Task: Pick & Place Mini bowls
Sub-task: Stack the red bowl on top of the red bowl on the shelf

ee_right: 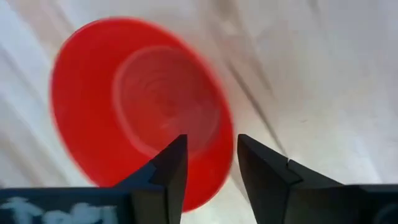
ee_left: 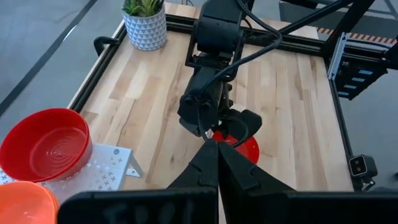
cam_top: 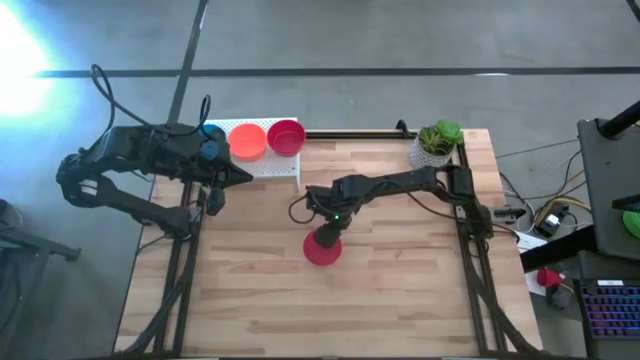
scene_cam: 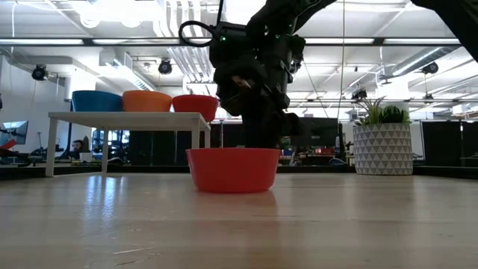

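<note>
A red mini bowl point(cam_top: 322, 250) point(scene_cam: 231, 169) stands upright on its base on the wooden table. My right gripper point(cam_top: 331, 234) point(ee_right: 211, 142) reaches down onto it from above, open. One finger point(ee_right: 169, 163) is inside the bowl and the other point(ee_right: 261, 163) is outside, with the bowl's rim point(ee_right: 219, 163) in the gap between them. Blue point(scene_cam: 97, 101), orange point(cam_top: 247, 140) and red point(cam_top: 286, 137) bowls sit in a row on a white rack point(cam_top: 270, 165). My left gripper point(cam_top: 245, 177) point(ee_left: 217, 149) is shut and hovers beside the rack, touching nothing.
A white pot with a green plant point(cam_top: 437, 143) stands at the table's far right corner. A black rail point(cam_top: 350, 133) runs along the table's far edge. Bare wood point(cam_top: 400, 290) stretches to the near edge. The left arm's body covers part of the blue bowl in the high view.
</note>
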Robot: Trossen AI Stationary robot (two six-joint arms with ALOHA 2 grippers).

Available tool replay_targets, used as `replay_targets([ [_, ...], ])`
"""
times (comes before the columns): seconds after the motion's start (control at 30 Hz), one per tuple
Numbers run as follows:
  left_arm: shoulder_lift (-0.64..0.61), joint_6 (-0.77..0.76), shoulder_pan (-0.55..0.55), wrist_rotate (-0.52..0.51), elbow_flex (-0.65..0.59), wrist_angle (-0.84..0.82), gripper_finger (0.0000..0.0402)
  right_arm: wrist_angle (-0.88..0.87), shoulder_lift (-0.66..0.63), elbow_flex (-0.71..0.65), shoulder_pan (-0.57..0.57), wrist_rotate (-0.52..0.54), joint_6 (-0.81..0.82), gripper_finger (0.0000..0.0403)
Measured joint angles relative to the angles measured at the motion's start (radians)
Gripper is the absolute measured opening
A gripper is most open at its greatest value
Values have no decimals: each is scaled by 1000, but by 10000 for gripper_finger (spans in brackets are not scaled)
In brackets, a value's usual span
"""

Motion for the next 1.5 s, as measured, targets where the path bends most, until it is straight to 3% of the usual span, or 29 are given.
replay_targets([
  [0.23, 0, 16, 0, 0, 0, 0, 0, -6, -31, -1, -21, -152, -48, 146],
  [0.4, 0, 13, -1, 0, 0, 0, 0, -30, -120, -1, -19, -108, -112, 146],
  [0.77, 42, -81, 0, -44, -34, 1, 0, -58, -417, -1, -17, 115, -283, 145],
  [1.1, 184, -190, -11, -53, -144, 1, 0, -57, -635, -7, -13, 141, -453, 131],
  [1.5, 325, -246, -75, -28, -257, 64, 0, -134, -733, -14, -13, 140, -544, 132],
])
